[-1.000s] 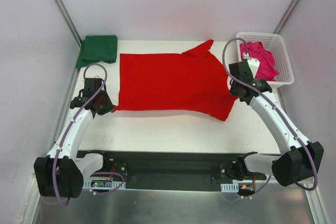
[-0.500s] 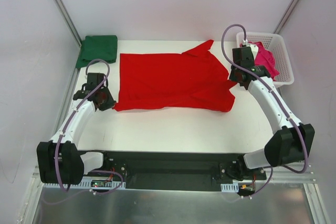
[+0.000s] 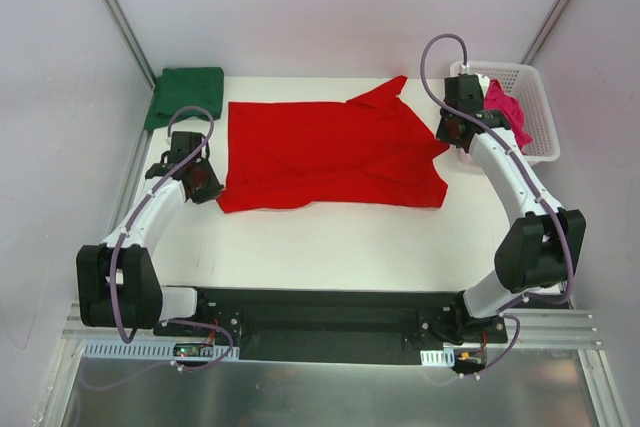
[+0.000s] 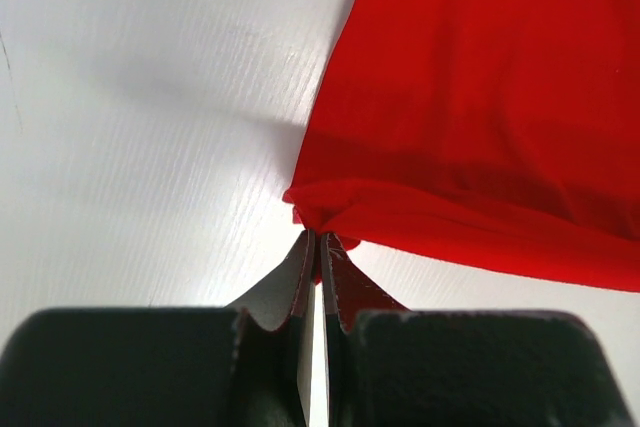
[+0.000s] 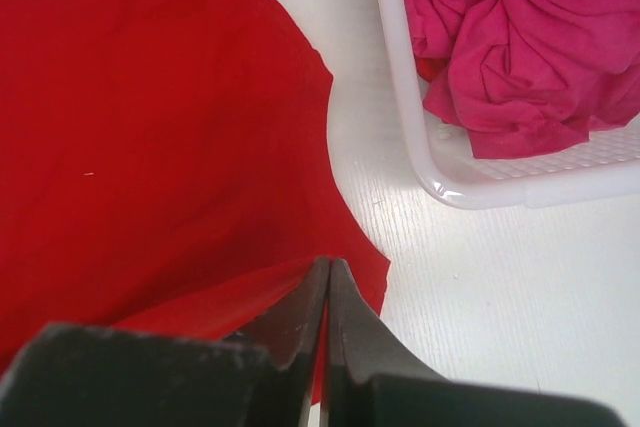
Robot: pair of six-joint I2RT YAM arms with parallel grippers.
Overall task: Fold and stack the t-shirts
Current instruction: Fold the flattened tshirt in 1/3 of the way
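The bright red t-shirt [image 3: 330,152] lies spread across the middle of the table, one sleeve pointing to the far side. My left gripper [image 3: 212,187] is shut on its near left corner [image 4: 318,222], where the cloth bunches at the fingertips. At the shirt's right edge my right gripper [image 3: 446,140] is shut on a raised fold of red cloth [image 5: 240,297]. A dark green t-shirt [image 3: 187,95] lies folded at the far left corner. The magenta-pink t-shirt [image 3: 506,115] sits crumpled in the basket [image 5: 520,37].
The white lattice basket [image 3: 523,72] stands at the far right, its near corner [image 5: 450,187] close to my right gripper. Metal frame posts rise at both far corners. Bare white table [image 3: 330,242] lies between the red shirt and the arm bases.
Both grippers have moved toward the far side, pulling the red shirt's near side with them. The shirt's near edge now lies farther back.
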